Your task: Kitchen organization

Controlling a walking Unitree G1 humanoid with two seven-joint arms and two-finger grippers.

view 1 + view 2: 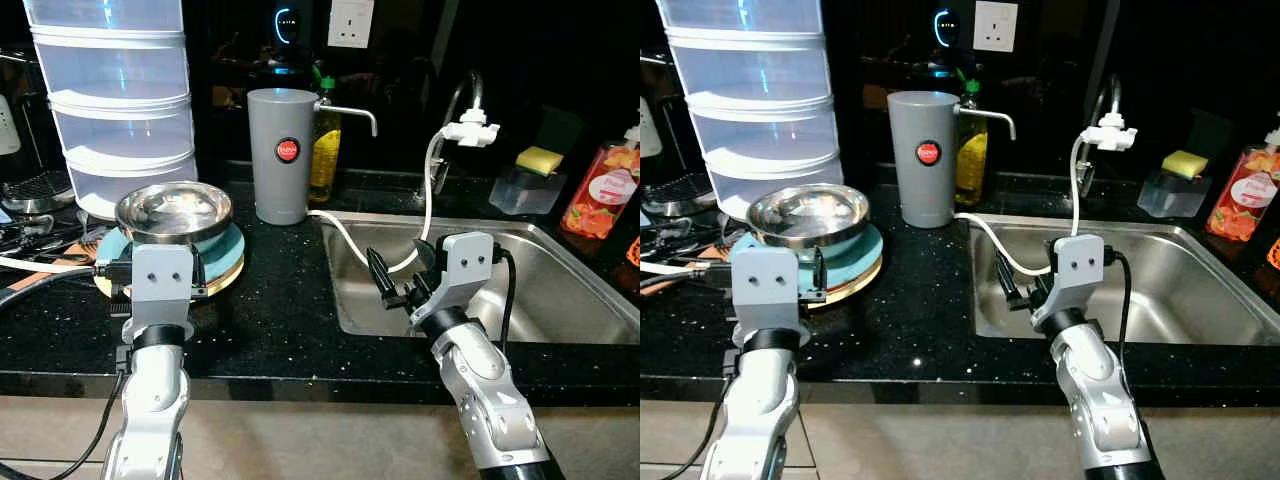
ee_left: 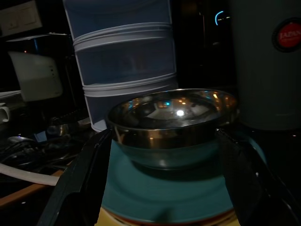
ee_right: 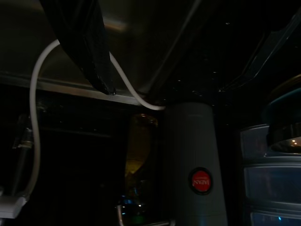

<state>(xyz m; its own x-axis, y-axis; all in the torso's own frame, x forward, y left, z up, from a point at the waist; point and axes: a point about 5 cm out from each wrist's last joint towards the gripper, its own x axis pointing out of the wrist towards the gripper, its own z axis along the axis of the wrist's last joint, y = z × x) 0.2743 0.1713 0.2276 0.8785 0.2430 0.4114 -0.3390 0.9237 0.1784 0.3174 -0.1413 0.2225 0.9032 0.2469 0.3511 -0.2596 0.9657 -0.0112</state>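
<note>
A steel bowl (image 1: 175,210) sits on a teal plate (image 1: 228,252), which lies on a yellowish plate on the black counter. My left gripper (image 1: 158,262) is just in front of the bowl. In the left wrist view it (image 2: 163,134) is open, one finger on each side of the bowl (image 2: 171,120) and apart from it. My right gripper (image 1: 395,285) hangs over the left rim of the steel sink (image 1: 560,300). In the right wrist view its fingers (image 3: 87,47) stand open and hold nothing.
A grey jug (image 1: 281,155) with a red label stands behind the plates, an oil bottle (image 1: 324,150) beside it. Tall stacked clear containers (image 1: 115,100) rise at the back left. A white hose (image 1: 345,235) runs from the faucet (image 1: 465,125) over the sink to the grey jug. Sponge (image 1: 540,160) and soap bottle (image 1: 605,190) are far right.
</note>
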